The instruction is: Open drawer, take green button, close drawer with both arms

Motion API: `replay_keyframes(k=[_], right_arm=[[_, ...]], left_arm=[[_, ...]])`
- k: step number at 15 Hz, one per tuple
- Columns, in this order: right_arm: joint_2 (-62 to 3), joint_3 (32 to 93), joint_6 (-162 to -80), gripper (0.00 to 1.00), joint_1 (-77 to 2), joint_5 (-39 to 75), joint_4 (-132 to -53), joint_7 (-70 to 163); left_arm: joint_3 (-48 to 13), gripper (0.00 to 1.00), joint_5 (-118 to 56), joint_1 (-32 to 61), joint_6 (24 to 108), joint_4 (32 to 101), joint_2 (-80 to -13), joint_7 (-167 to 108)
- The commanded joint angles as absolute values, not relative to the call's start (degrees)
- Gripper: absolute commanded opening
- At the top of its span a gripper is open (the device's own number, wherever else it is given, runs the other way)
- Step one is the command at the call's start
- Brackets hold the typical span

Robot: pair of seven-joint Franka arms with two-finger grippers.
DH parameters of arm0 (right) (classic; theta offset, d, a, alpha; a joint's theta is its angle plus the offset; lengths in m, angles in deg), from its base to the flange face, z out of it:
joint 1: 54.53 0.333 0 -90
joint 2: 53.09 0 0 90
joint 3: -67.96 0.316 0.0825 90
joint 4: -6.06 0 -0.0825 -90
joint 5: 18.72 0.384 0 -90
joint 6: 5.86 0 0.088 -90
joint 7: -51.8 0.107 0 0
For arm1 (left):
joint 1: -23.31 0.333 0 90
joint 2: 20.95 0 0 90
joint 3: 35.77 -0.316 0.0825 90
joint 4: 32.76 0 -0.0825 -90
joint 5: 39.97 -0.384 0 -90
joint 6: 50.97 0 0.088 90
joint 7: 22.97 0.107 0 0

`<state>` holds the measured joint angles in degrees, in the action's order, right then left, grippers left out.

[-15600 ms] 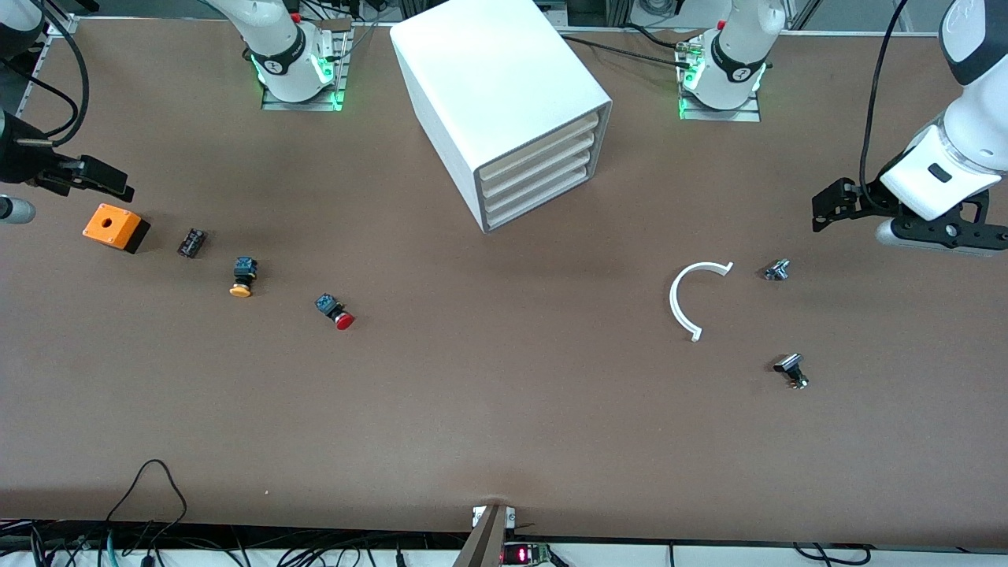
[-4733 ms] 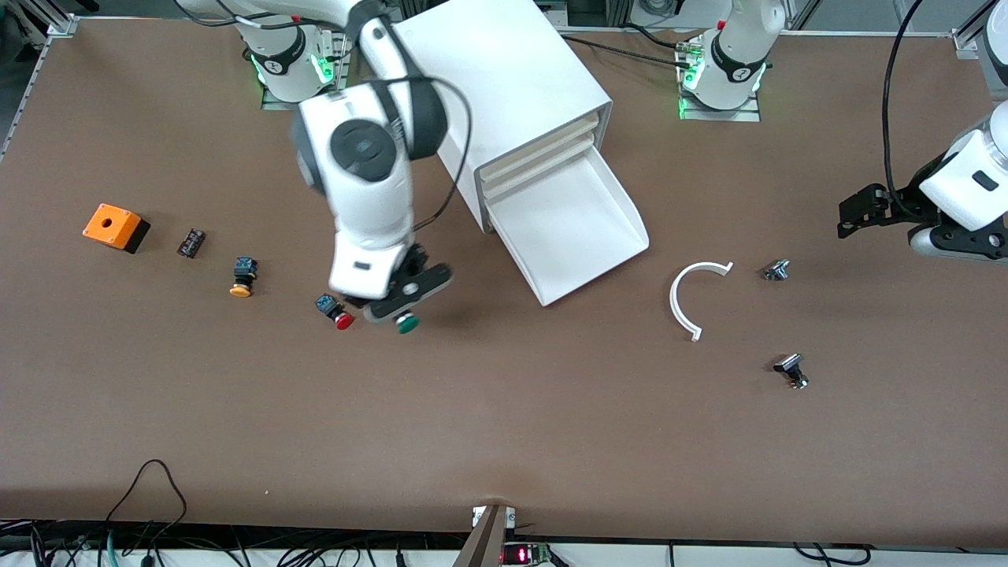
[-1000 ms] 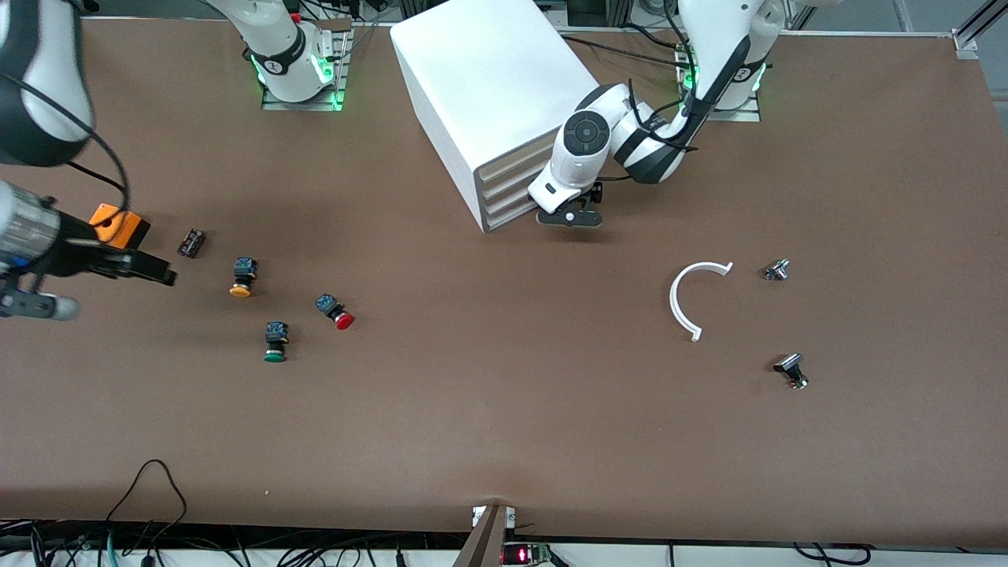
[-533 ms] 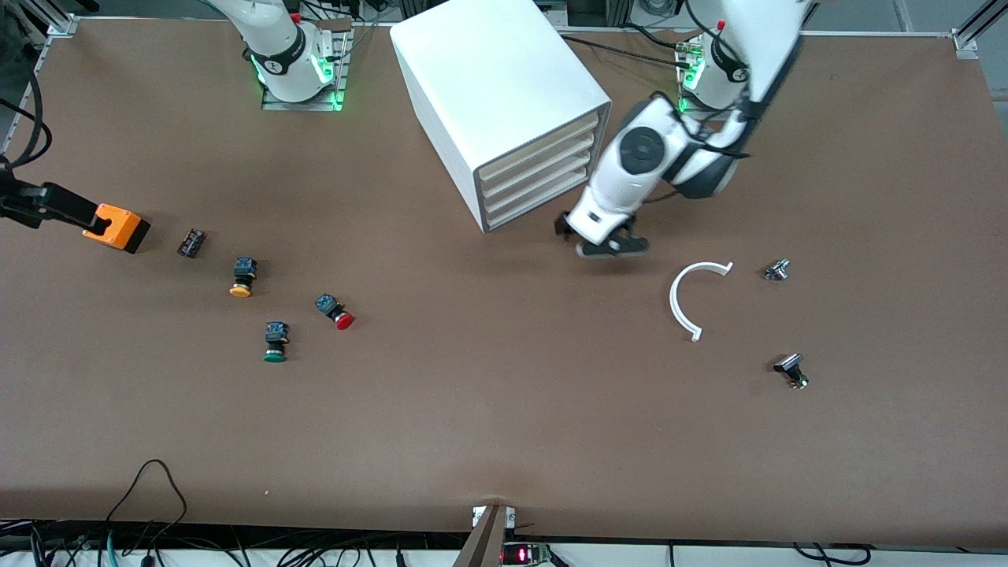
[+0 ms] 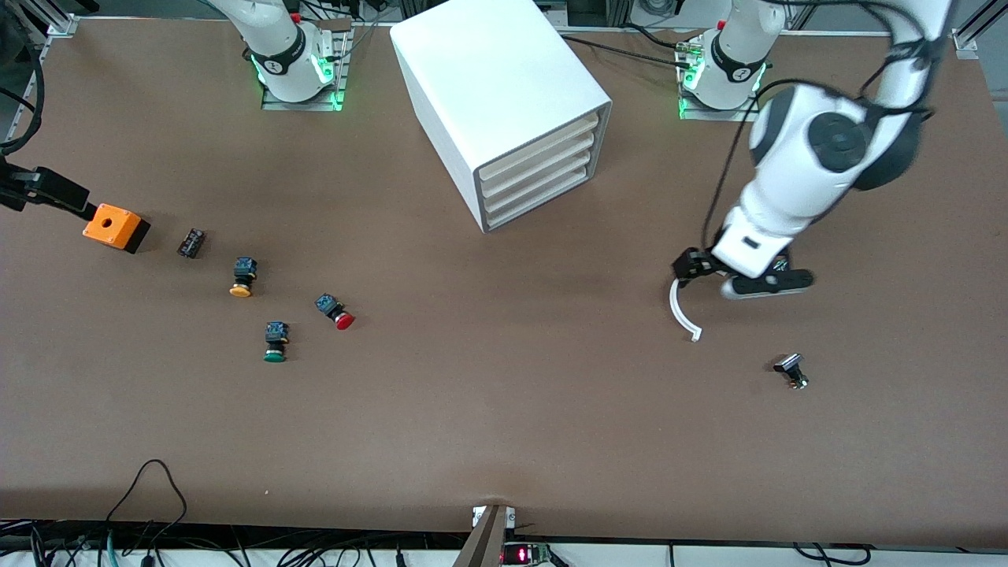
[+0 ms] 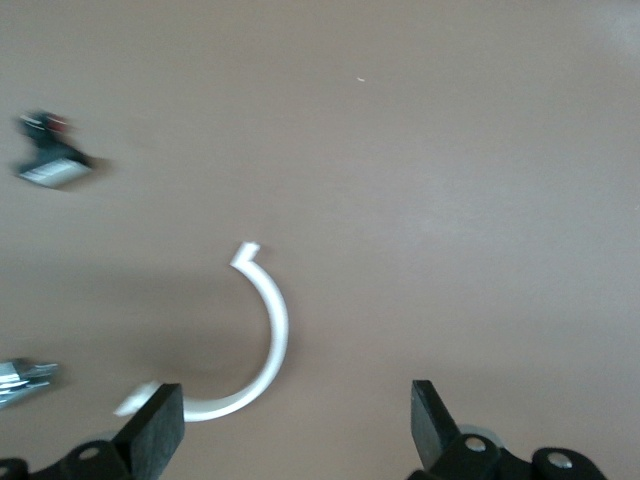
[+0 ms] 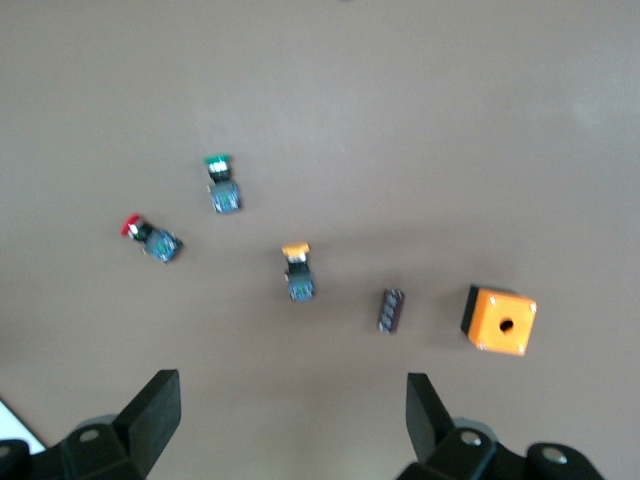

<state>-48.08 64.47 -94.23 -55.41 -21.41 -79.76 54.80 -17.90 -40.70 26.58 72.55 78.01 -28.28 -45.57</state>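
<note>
Drawer (image 5: 543, 197) seen fully shut in cabinet (image 5: 496, 87); button (image 5: 274, 343) laid on table (image 5: 488, 409), near red-capped one (image 5: 337, 312) — task judged essentially done. Left gripper (image 5: 732, 276) spread, empty, over white arc (image 5: 679, 311); right gripper (image 7: 290, 420) spread, empty, above orange box (image 5: 115, 227). Only parking of arms judged left.

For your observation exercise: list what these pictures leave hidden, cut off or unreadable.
- White curved strip: front view, one end hidden under the left end effector.
- Right end effector: front view, mostly cut off at the edge.
- Small metal part: left wrist view, cut by the edge, blurred.

A robotics lab: bolted arm bases (image 5: 298, 69), cables (image 5: 157, 504) along the table (image 5: 504, 425).
</note>
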Motion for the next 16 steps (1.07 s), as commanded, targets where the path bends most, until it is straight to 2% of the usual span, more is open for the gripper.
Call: replay_keyframes(k=[1,6,9,13,16], right_arm=[[-47.03,64.62,-89.01,1.00,-56.46,-23.29,-76.38,55.41],[-48.70,65.76,-88.12,1.00,-56.03,-23.03,-78.13,55.05],[-51.15,66.73,-89.26,1.00,-56.11,-22.68,-81.11,54.27],[-58.70,66.20,-95.84,1.00,-56.11,-22.50,-91.91,51.89],[-58.98,64.79,-96.12,1.00,-56.11,-22.42,-92.64,50.75]], left_arm=[[-20.81,1.00,-40.50,26.48,56.56,66.85,-25.88,-36.98],[-29.51,1.00,-40.50,25.78,47.13,61.64,-23.94,-27.63],[-29.79,1.00,-40.50,26.39,43.51,59.09,-24.99,-27.37],[-29.70,1.00,-39.89,26.39,43.42,58.83,-25.08,-27.45],[-29.70,1.00,-39.62,26.39,43.25,58.82,-25.08,-27.45]])
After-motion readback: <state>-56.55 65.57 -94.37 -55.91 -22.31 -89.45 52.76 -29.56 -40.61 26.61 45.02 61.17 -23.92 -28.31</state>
